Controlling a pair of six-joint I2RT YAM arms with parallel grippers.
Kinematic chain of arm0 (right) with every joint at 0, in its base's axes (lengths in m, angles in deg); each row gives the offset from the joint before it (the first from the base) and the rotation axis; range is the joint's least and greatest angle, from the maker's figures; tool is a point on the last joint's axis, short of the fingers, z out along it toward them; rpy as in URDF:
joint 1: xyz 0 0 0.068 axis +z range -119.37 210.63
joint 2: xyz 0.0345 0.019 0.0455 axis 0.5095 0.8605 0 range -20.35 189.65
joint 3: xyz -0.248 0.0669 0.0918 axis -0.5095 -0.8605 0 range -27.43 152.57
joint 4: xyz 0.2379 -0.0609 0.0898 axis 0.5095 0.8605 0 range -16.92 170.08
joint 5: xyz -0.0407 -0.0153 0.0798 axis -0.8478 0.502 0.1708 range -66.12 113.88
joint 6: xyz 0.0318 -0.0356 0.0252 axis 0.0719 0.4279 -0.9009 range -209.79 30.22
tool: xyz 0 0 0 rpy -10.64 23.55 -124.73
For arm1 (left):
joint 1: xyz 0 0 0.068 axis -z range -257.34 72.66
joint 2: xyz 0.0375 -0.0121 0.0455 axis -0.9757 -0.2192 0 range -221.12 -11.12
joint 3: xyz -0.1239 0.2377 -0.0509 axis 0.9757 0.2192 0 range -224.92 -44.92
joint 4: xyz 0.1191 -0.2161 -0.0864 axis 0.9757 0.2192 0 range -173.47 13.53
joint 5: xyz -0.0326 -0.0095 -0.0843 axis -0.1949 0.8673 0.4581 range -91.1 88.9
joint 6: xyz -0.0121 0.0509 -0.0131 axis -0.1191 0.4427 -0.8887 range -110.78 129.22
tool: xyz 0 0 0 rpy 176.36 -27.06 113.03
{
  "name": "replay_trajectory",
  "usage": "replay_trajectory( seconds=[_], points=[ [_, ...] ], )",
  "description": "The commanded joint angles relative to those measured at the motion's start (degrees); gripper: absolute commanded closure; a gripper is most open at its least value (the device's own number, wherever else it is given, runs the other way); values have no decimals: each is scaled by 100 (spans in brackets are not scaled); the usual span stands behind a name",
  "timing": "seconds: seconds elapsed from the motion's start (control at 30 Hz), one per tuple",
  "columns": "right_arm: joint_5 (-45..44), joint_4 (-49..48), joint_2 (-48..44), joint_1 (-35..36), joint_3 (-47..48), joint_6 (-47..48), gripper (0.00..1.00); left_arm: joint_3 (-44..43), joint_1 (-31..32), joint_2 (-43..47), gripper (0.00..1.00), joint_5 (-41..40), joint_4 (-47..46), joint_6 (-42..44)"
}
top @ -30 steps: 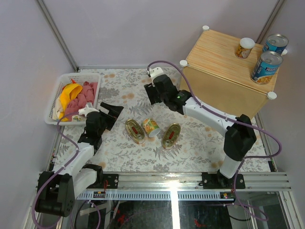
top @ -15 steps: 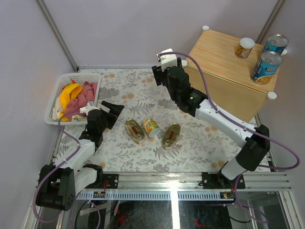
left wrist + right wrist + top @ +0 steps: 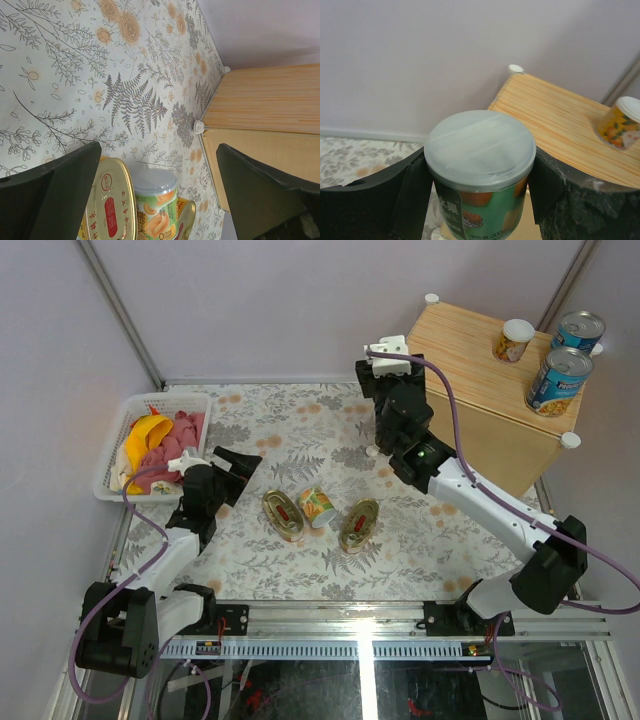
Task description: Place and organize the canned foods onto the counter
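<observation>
Right wrist view centres on the right gripper (image 3: 480, 200) clamped around a green-labelled can (image 3: 480, 150) with a pale lid, the bamboo counter (image 3: 555, 115) behind at right. Top external view: left gripper (image 3: 236, 466) spread wide, empty, centre left; two oval tins (image 3: 283, 514) and a small can (image 3: 317, 506) sit mid-frame.

The bamboo-grain counter (image 3: 460, 365) sits at 2 o'clock. On its 3 o'clock end stand two blue cans (image 3: 558, 380) (image 3: 578, 332) and an orange can (image 3: 517, 340). Mid-table, two gold oval tins (image 3: 283, 514) (image 3: 358, 524) flank a can on its side (image 3: 317, 507). A green can (image 3: 480, 150) is up in the air, gripped by the right gripper (image 3: 480, 200).
</observation>
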Motion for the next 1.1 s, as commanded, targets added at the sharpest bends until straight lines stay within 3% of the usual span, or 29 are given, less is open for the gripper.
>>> replay_trajectory(
  seconds=[0.0,0.33,1.07],
  points=[
    [-495,-1579,-447,-238,-170,397,100,-234,27,-27,0,5,-67,182],
    [-1001,-2627,-669,-816,-775,766,100,-434,48,-125,0,-6,63,290],
    [-795,-2463,-626,-2481,-1335,-386,100,-771,253,-390,0,-208,177,516]
  ],
)
